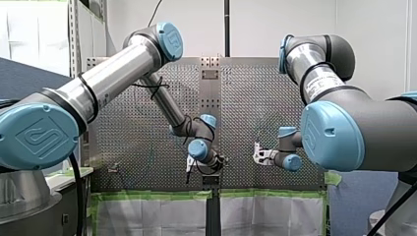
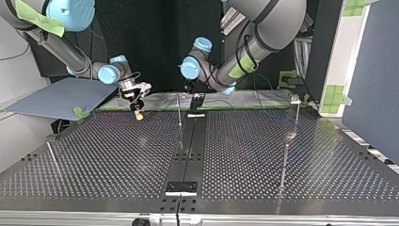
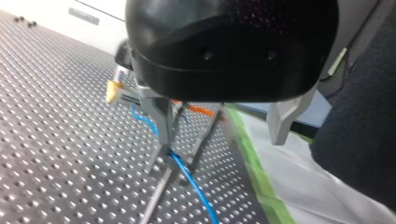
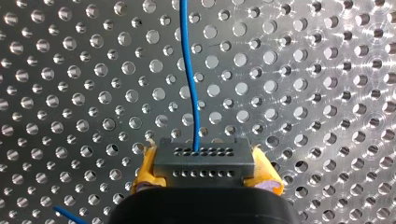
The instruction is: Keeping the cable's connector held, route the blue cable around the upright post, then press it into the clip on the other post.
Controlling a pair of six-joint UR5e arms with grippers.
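Observation:
In the right wrist view my right gripper (image 4: pixel 204 173) is shut, its yellow pads clamped on the dark grey connector (image 4: pixel 203 163). The blue cable (image 4: pixel 189 70) leaves the connector and runs ahead over the perforated plate. In the left wrist view my left gripper (image 3: pixel 220 142) is open, with nothing between its metal fingers (image 3: pixel 161 119). The blue cable (image 3: pixel 187 179) passes right under one fingertip, beside a thin upright post (image 3: pixel 156 198). The top view shows that thin post (image 2: pixel 179 113) at mid-table and a post with a clip (image 2: pixel 295 100) at the right. My right gripper (image 2: pixel 137 107) hangs at the left.
Two more thin posts stand on the plate, one at the top view's left (image 2: pixel 51 157) and one at its right front (image 2: pixel 284 160). A black centre strip (image 2: pixel 188 146) runs across the plate. Green tape (image 3: pixel 254 168) borders the plate's edge near my left gripper.

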